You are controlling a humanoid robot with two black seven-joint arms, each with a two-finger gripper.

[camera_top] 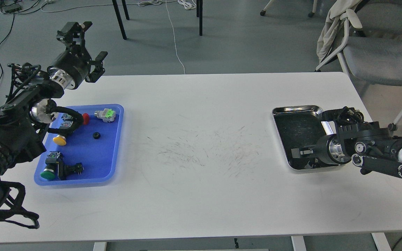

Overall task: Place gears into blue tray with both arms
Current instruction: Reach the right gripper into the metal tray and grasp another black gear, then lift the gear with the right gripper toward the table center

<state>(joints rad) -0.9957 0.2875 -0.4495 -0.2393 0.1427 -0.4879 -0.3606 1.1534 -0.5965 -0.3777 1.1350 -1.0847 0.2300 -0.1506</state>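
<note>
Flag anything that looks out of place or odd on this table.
Nothing is spilled or damaged. The white table carries dark scuff marks mid-surface. The blue tray sits slightly skewed, holding one gear among push-button switches.

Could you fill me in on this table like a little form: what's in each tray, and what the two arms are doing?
blue tray: one small black gear plus several push-button switches
steel tray: no gear visible; partly hidden by the arm
left gripper: raised beyond the table's far left corner, jaws apart, holding nothing
right gripper: low inside the steel tray, jaws unclear
</note>
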